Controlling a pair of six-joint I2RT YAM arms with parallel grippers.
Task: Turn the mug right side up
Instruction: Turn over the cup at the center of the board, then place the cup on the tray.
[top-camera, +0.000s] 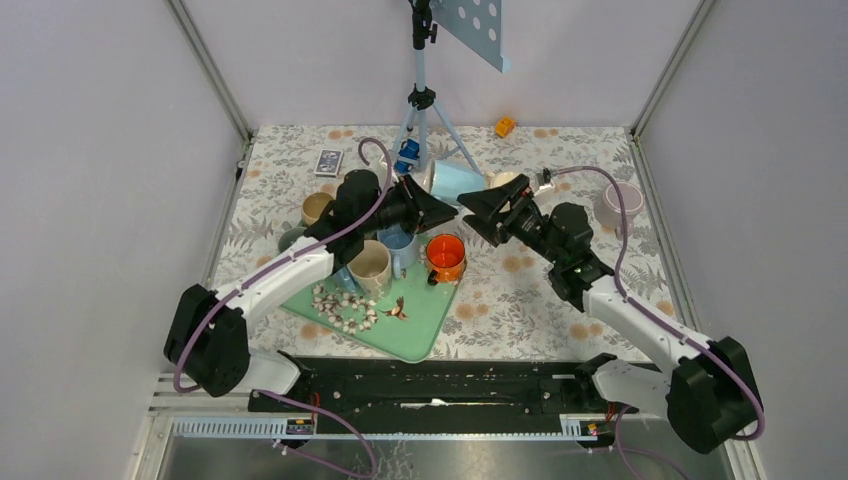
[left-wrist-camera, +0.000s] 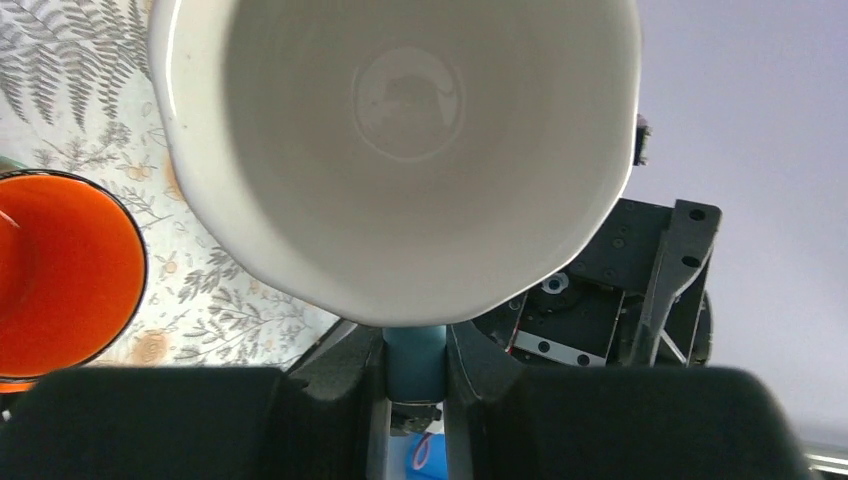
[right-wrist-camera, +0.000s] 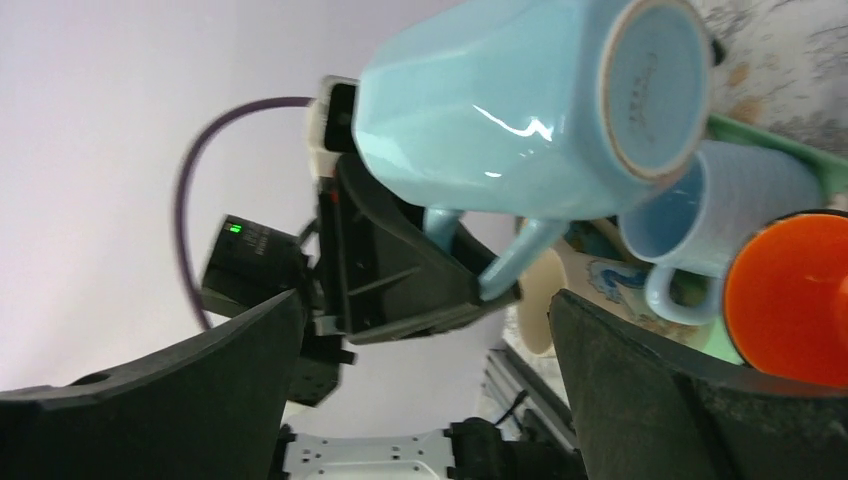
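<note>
We see the left gripper (top-camera: 428, 208) pinching the handle (left-wrist-camera: 415, 360) of the mug (top-camera: 455, 183), mug sideways in the air, right gripper (top-camera: 479, 212) wide open beside it

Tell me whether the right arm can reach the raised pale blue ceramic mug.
Probably yes: right gripper open, facing the pale blue mug, nothing between them; left gripper pinches only its handle.

Left wrist: light blue mug (left-wrist-camera: 400, 150) rim cut off at top edge; handle (left-wrist-camera: 415, 350) mostly hidden inside left gripper (left-wrist-camera: 415, 385). Orange mug (left-wrist-camera: 60, 270), left of the light blue mug, cropped by frame. Top view: tiny orange item (top-camera: 505, 126) behind the light blue mug, unidentifiable.
</note>
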